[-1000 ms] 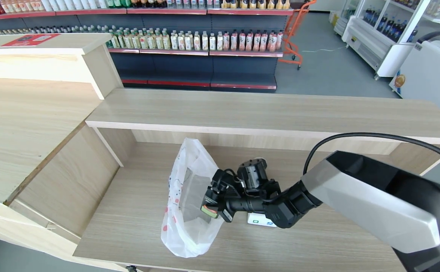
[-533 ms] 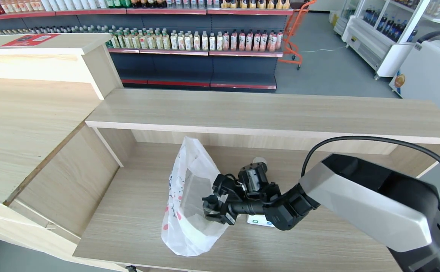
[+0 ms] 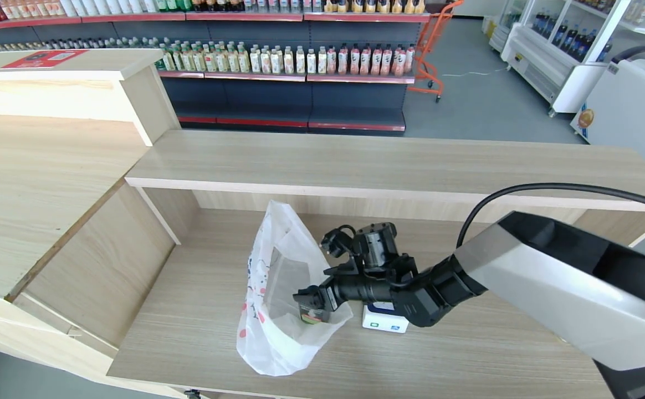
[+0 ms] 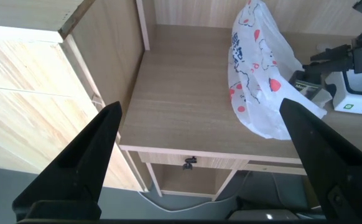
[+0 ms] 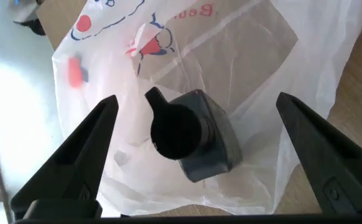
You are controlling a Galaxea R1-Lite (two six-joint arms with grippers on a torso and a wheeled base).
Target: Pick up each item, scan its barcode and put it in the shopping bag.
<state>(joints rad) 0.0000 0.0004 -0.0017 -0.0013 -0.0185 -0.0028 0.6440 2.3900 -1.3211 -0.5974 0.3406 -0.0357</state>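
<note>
1. The shopping bag point(image 3: 270, 338) is standing on the lower wooden counter point(image 3: 189, 310). It is thin, crinkled, half-clear white plastic with red spots, and its mouth is gaping toward the right arm.
2. The right gripper point(image 5: 198, 102) is hanging at the bag's mouth with its two black, wedge-shaped fingers point(image 5: 69, 168) spread wide, gripping nothing.
3. The dark pack point(image 5: 199, 134), a blocky grey shape with a rounded black cap, is lying inside the bag between those fingers and apart from both. Plastic is bunching around it.
4. The left gripper point(image 4: 199, 107) is hovering out past the counter's near edge with its flat black fingers also spread wide and nothing in them, well apart from the bag.
5. A small white box point(image 3: 384, 321) with rounded corners is sitting on the counter just beside the bag, on the robot's right, partly under the right arm's wrist.
6. The counter is pale, matte wood grain. An upright side panel point(image 3: 106, 266) is closing it on the robot's left and a raised top shelf point(image 3: 389, 160) is overhanging its far side.
7. A wide strip of bare wood is lying open between the bag and the side panel.
8. The bag's bottom is sagging near the counter's front edge, leaving little room there.
</note>
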